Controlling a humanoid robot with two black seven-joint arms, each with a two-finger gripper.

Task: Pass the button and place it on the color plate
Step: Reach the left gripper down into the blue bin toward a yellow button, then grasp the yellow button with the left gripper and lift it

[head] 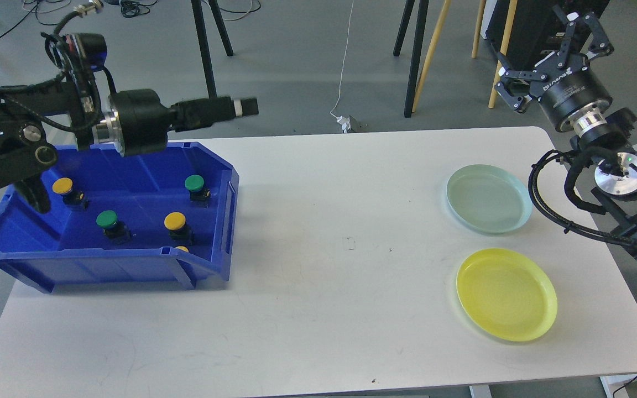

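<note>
A white table (318, 232) carries a blue bin (14, 243) at 9 o'clock and two plates at 3 o'clock. Inside the bin sit two green buttons (107, 220) (194, 183) and two yellow ones (175, 221) (63, 186), each on a dark base, well apart from one another; a sliver of a further yellow piece (182, 249) peeks over the bin's front wall. The pale green plate (489, 199) lies just beyond the yellow plate (506, 294), near but not touching it; both are bare. The left gripper (244, 106) hangs above the bin's far rim, pointing toward 3 o'clock, seen side-on, so whether its jaws are apart or together cannot be told. The right gripper (553, 52) is raised past the table's far right corner, jaws spread wide and holding nothing.
</note>
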